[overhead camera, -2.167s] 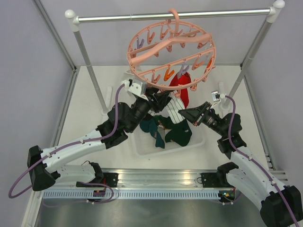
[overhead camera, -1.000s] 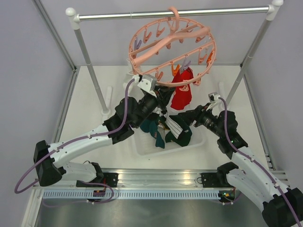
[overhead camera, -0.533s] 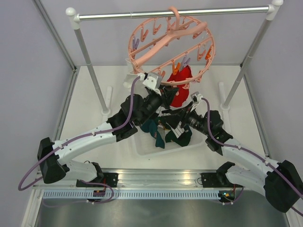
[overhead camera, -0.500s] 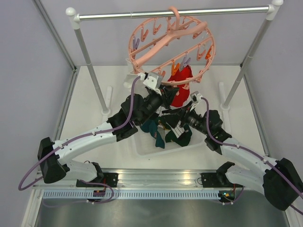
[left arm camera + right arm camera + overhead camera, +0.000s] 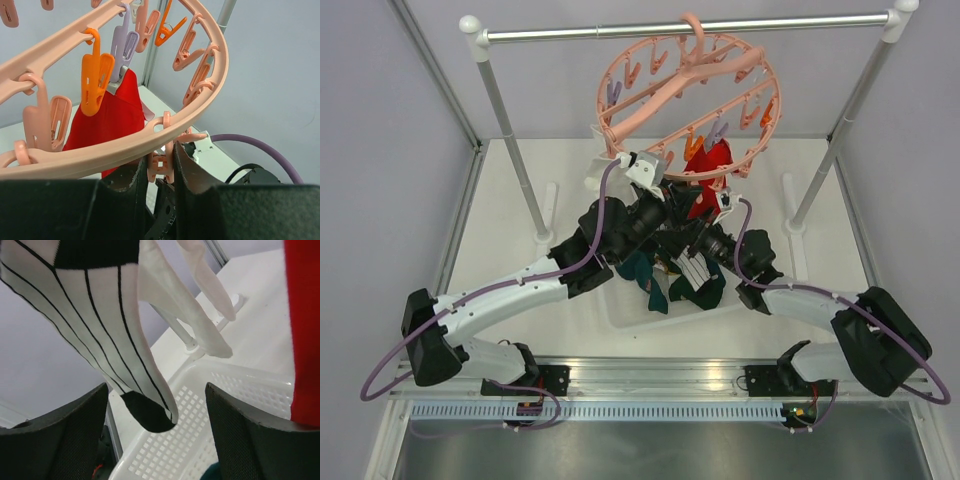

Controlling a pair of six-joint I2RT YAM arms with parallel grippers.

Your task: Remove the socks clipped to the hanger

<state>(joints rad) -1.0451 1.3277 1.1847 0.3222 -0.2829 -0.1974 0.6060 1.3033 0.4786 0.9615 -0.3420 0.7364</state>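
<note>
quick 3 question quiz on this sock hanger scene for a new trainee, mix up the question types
1. True or false: the red fabric sock hangs from the round salmon-pink plastic ring hanger.
2. Fill in: in the right wrist view, the white fabric sock with thin black stripes hangs in front of the right end effector, whose jaws stand ____.
3. Which thing sits between the fingers of the left end effector?
A. the red fabric sock
B. the white fabric sock with thin black stripes
C. a small pink plastic clip under the ring

Key: 1 true; 2 open; 3 C
</note>
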